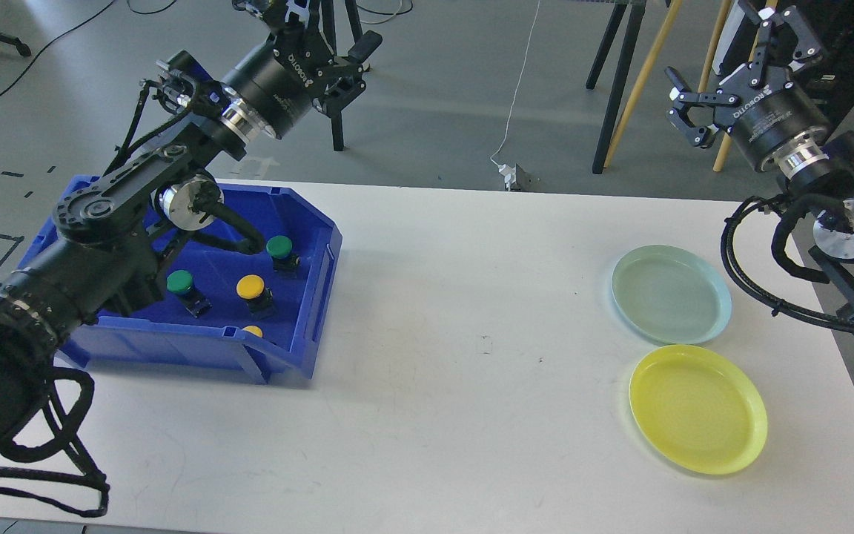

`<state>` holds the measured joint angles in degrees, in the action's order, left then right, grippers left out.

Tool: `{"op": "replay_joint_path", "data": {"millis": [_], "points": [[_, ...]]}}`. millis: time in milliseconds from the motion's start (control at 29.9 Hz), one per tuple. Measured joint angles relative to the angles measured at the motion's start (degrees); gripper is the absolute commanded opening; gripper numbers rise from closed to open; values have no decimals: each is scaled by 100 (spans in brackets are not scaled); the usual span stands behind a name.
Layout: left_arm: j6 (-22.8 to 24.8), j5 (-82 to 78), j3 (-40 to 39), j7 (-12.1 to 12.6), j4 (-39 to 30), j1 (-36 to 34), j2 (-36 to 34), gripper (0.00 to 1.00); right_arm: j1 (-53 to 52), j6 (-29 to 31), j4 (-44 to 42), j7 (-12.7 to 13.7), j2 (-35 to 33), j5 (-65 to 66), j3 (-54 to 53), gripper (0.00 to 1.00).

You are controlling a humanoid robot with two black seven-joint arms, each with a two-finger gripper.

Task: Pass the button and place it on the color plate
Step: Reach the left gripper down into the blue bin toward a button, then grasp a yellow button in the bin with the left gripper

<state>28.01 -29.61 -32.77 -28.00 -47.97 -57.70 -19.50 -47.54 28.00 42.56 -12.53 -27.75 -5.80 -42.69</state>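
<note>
Several push buttons lie in a blue bin (319, 293) at the table's left: a green one (279, 247), another green one (180, 282), a yellow one (250, 286), and a yellow one (253, 331) half hidden by the bin's front wall. A pale green plate (670, 294) and a yellow plate (697, 408) sit at the right, both bare. My left gripper (334, 33) is open and empty, raised high beyond the bin. My right gripper (720, 55) is open and empty, raised above the table's far right corner, beyond the plates.
The white table (471, 356) spans the view between bin and plates. My left arm's links hang over the bin's left half. Stand legs (612, 89), a cable and a small plug box (514, 176) are on the floor behind the table.
</note>
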Motion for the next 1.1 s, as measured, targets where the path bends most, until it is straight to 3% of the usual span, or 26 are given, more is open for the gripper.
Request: {"op": "replay_joint_path", "data": {"millis": [134,267,401,568,768,1102], "points": [[0,-626,871,-1,-1171,-522,-1239,99,121,0,-3,-4,-48,-1,-14,99],[1,-1317,2983,-1,-1563,-1741,-2178,99,229,0,-11,-4,-149,-1,-15,99],[-5,-3063,4777,-2,-1647,-2620,-2400,99,307,0,-31,-7,-190,-1,-15,99],[0,-4924,6178,-3,-1555,-2800,-2104,99,340,0,-191,-16,-198,-1,-15,99],[-1,-5367,6885,0,-1098,-2584,-1652,98,368,0,-399,-11,-190,-1,-12,99],[-1,-5388,6914,1,358,-2070,-889,98,433,0,-427,-8,-189,-1,-10,99]]}}
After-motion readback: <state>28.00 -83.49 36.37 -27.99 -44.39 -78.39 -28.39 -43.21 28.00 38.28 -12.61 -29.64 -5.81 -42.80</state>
